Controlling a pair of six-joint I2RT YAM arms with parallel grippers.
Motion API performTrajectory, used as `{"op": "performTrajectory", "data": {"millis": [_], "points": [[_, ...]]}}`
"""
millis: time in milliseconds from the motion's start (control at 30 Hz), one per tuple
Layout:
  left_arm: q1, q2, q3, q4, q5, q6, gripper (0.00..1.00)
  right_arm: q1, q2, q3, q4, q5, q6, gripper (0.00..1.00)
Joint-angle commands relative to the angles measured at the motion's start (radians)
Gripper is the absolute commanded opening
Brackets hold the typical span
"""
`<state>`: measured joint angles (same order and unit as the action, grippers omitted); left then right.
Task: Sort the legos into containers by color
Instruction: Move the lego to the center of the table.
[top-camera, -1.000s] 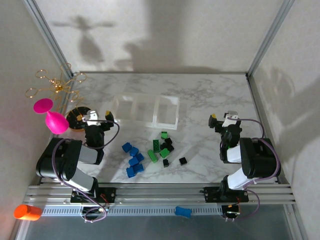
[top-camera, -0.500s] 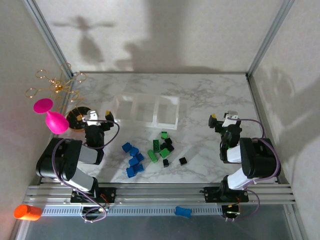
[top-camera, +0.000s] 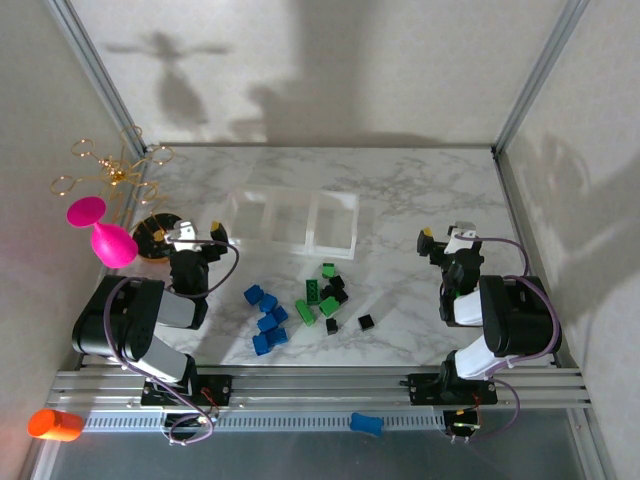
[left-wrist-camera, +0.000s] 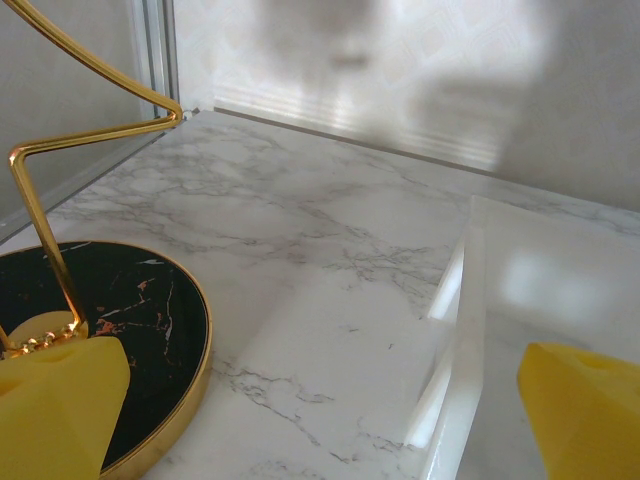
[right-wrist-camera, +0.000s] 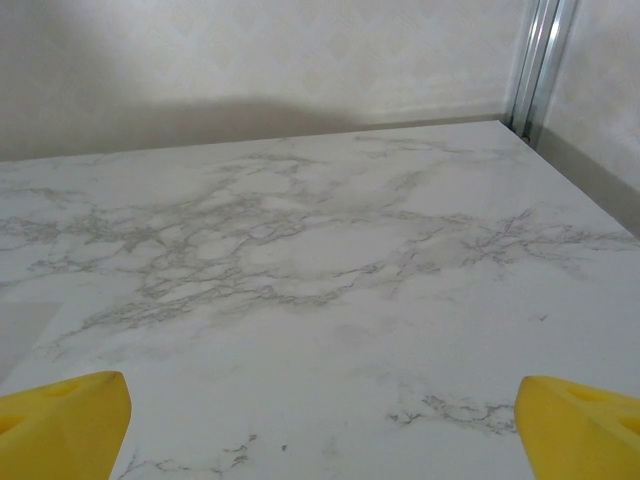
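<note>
The legos lie loose on the marble table between the arms: blue legos (top-camera: 266, 320) on the left, green legos (top-camera: 320, 296) in the middle, and small black legos (top-camera: 366, 322) among and right of the green ones. The containers (top-camera: 290, 222), three joined clear compartments, stand behind them; their near wall (left-wrist-camera: 465, 330) shows in the left wrist view. My left gripper (top-camera: 193, 232) (left-wrist-camera: 320, 420) is open beside the containers' left end, holding nothing. My right gripper (top-camera: 445, 237) (right-wrist-camera: 320, 430) is open over bare marble at the right, also holding nothing.
A round black and gold dish (top-camera: 158, 236) (left-wrist-camera: 150, 330) with a gold wire stand (top-camera: 108, 170) sits at the left edge beside a pink object (top-camera: 103, 236). An orange cylinder (top-camera: 55, 424) and a rounded blue piece (top-camera: 366, 424) lie on the front rail. Metal frame posts (top-camera: 530, 80) bound the table.
</note>
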<state>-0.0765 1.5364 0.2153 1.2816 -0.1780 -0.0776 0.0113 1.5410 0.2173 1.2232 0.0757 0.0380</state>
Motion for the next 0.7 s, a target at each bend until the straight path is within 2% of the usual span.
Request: {"op": "performTrajectory", "data": {"millis": [0, 100, 333, 467, 533, 667], "points": [[0.007, 0.000, 0.015, -0.001, 0.018, 0.008, 0.99, 0.004, -0.033, 0.047, -0.051, -0.033, -0.023, 0.99], [0.006, -0.004, 0.012, 0.009, 0.009, 0.009, 0.99, 0.003, -0.045, 0.056, -0.047, -0.003, -0.010, 0.99], [-0.042, -0.165, 0.005, -0.130, -0.006, 0.050, 0.99, 0.002, -0.169, 0.046, -0.136, 0.068, 0.032, 0.99], [-0.065, -0.225, 0.039, -0.273, 0.016, 0.016, 0.99, 0.002, -0.242, 0.084, -0.278, 0.105, 0.074, 0.99], [-0.080, -0.258, 0.041, -0.310, 0.027, 0.006, 0.99, -0.002, -0.282, 0.122, -0.366, 0.148, 0.147, 0.99], [-0.117, -0.364, 0.065, -0.435, -0.031, 0.011, 0.99, -0.016, -0.347, 0.187, -0.529, 0.180, 0.262, 0.99]]}}
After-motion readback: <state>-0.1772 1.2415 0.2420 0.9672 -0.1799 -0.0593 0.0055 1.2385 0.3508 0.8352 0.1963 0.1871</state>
